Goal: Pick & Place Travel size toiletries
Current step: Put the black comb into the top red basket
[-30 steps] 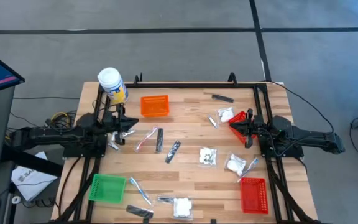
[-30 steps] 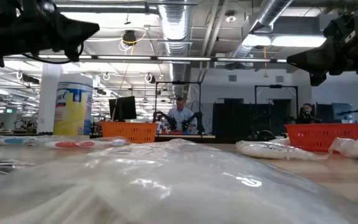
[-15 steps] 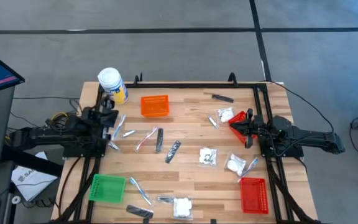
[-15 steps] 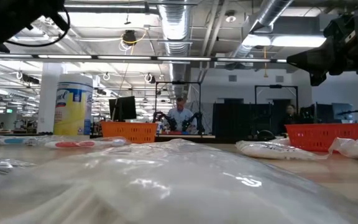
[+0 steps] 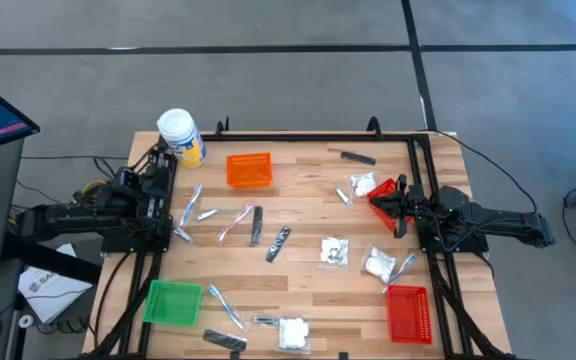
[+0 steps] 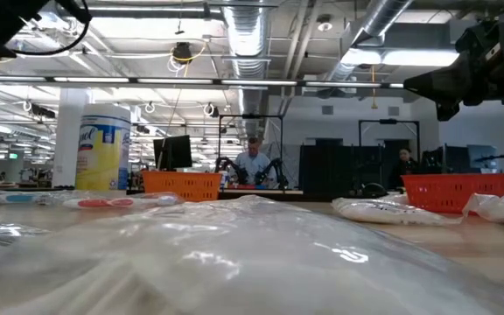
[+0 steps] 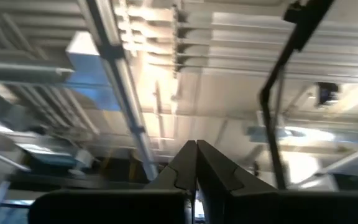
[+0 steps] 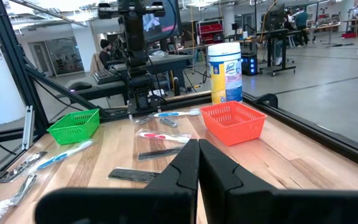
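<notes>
Fingers pressed shut and empty on both grippers, toiletries spread over the table.
High view: left gripper (image 5: 153, 165) sits by the jar (image 5: 180, 133) at the left edge, right gripper (image 5: 400, 203) over a red basket (image 5: 383, 195); packets (image 5: 334, 250) lie mid-table with open room. Low view: a packet (image 6: 234, 254) blocks sight. Wrist views: left points at the ceiling, so a blind descent could clip the jar.

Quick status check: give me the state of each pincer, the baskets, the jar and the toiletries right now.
Left pincer: shut, empty, pointing up at the ceiling.
Right pincer: shut, empty, raised over the table's right side.
Orange basket: upright, empty.
Green basket: upright, empty.
Red basket: upright, empty.
Jar: upright, lid on.
Travel size toiletries: loose, scattered on the table.
</notes>
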You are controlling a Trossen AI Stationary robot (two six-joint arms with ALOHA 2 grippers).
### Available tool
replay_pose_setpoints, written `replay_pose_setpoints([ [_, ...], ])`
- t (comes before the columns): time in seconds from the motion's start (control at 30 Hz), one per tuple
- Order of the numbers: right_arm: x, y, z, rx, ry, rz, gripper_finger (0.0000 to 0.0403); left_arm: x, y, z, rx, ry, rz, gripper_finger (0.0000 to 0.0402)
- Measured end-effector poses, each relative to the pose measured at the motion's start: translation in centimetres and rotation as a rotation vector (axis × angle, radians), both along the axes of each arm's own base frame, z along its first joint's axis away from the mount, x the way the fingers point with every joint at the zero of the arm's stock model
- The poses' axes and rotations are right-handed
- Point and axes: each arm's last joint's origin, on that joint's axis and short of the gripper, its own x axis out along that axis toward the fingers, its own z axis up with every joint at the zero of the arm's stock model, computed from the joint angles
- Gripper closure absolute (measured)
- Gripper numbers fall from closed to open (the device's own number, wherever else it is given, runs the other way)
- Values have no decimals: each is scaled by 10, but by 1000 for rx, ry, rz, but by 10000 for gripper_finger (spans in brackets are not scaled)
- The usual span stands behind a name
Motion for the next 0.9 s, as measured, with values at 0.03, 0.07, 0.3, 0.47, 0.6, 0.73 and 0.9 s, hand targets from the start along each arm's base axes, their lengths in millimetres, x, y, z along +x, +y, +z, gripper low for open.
replay_pose_setpoints([
  [0.03, 0, 0, 0, 0, 0, 0, 403, 0, -1, 0, 3, 8, -34, 399],
  [0.07, 0, 0, 0, 0, 0, 0, 403, 1, -1, 0, 5, 12, -67, 399],
  [0.3, 0, 0, 0, 0, 0, 0, 403, 4, -1, -2, 20, 35, -94, 399],
  [0.47, 0, 0, 0, 0, 0, 0, 403, 4, -1, 5, 21, 17, -86, 399],
  [0.6, 0, 0, 0, -2, -1, 0, 403, 5, -2, 7, 23, 22, -130, 399],
  [0.73, -1, -1, 13, -141, -108, -36, 403, 9, -1, 5, 11, 46, -137, 399],
  [0.9, -6, -1, 31, -173, -299, -48, 403, 15, 1, 4, 8, 74, -111, 399],
])
